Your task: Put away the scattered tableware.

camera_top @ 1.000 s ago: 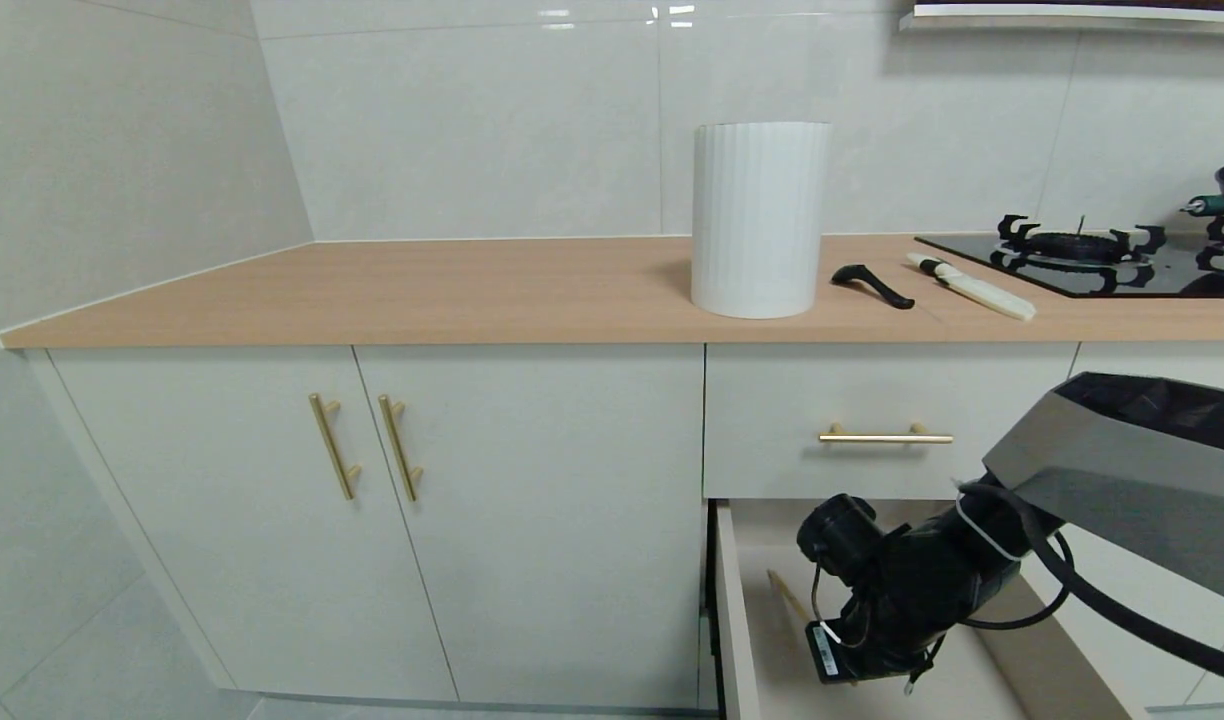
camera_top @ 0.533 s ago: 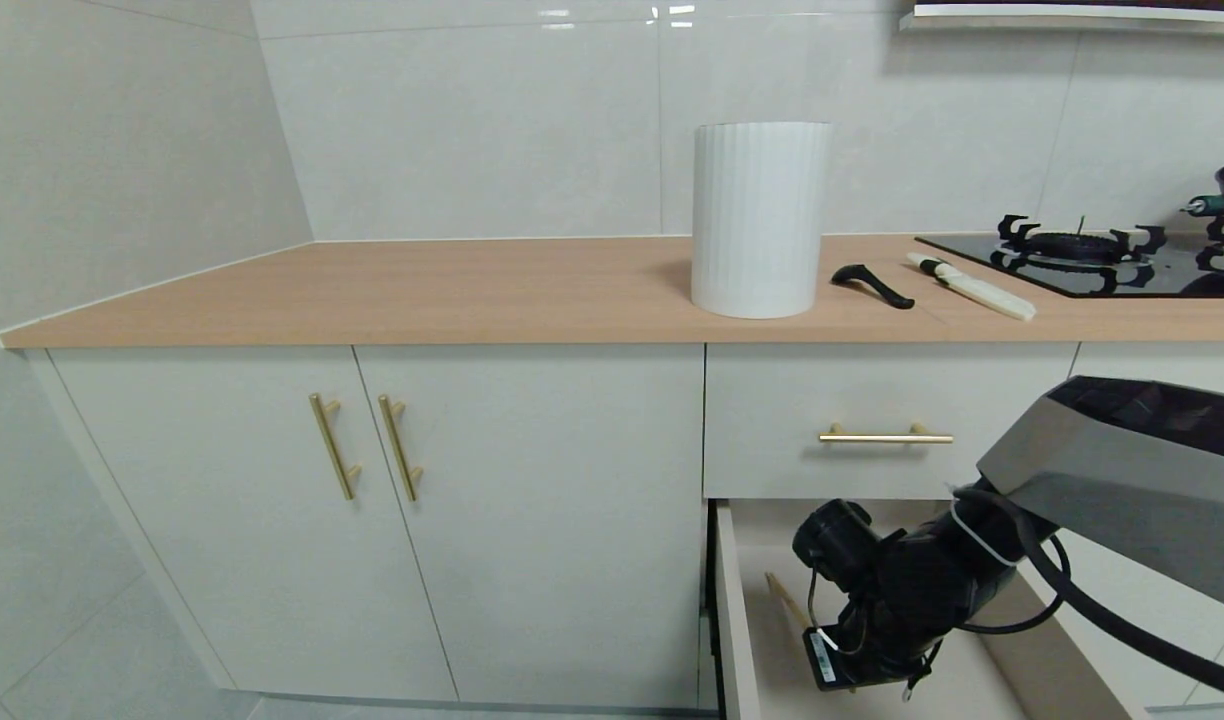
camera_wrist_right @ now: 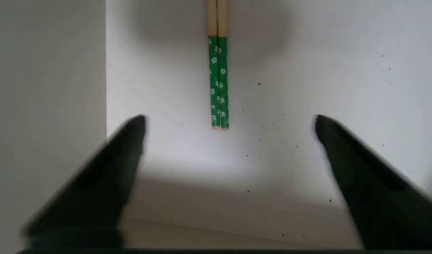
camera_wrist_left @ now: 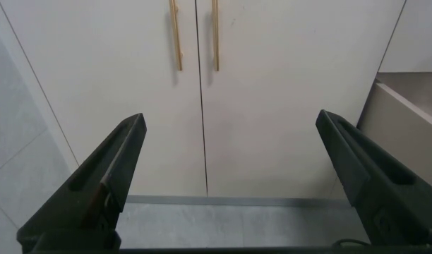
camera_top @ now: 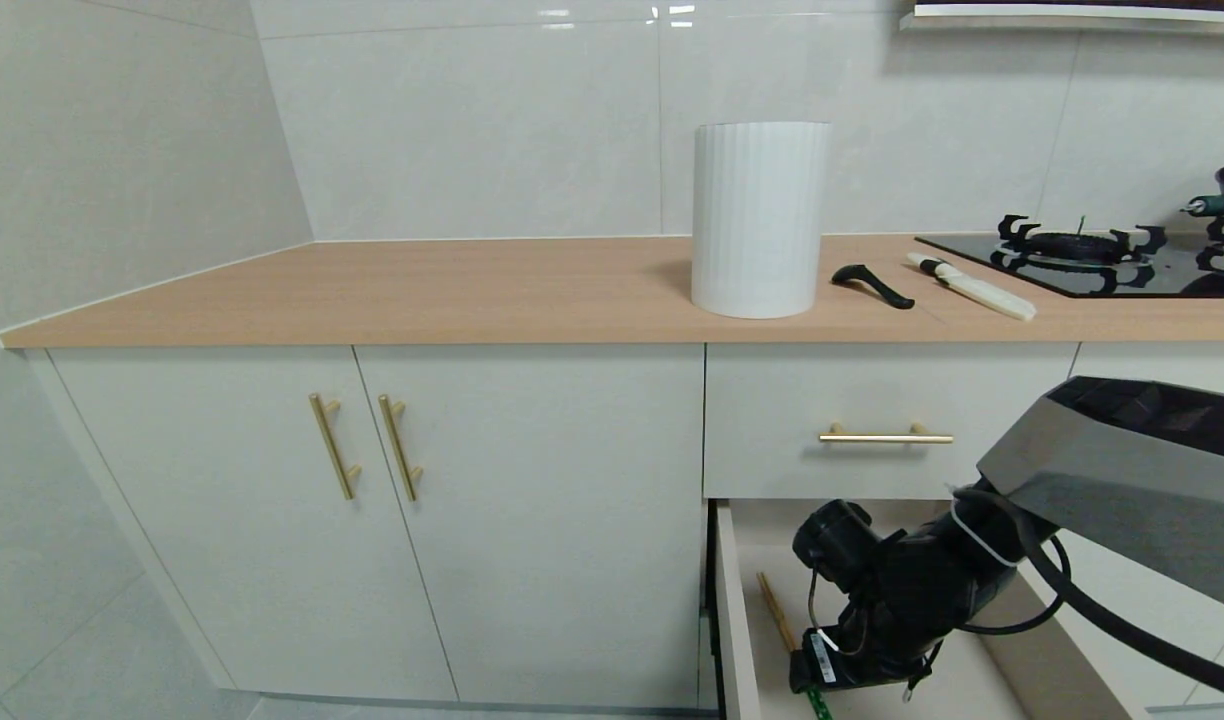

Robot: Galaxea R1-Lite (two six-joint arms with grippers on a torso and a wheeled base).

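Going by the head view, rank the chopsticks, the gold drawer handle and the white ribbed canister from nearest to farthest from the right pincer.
1. Chopsticks, lying in the open drawer, right by the right pincer.
2. Gold drawer handle, on the closed drawer front above.
3. White ribbed canister, up on the countertop, farthest.

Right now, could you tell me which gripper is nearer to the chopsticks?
Right. The right gripper hangs above the chopsticks in the drawer; the left gripper faces the cupboard doors.

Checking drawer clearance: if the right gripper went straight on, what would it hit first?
Likely the chopsticks, lying on the drawer floor centred between its open fingers; depth is unclear, so perhaps bare floor first.
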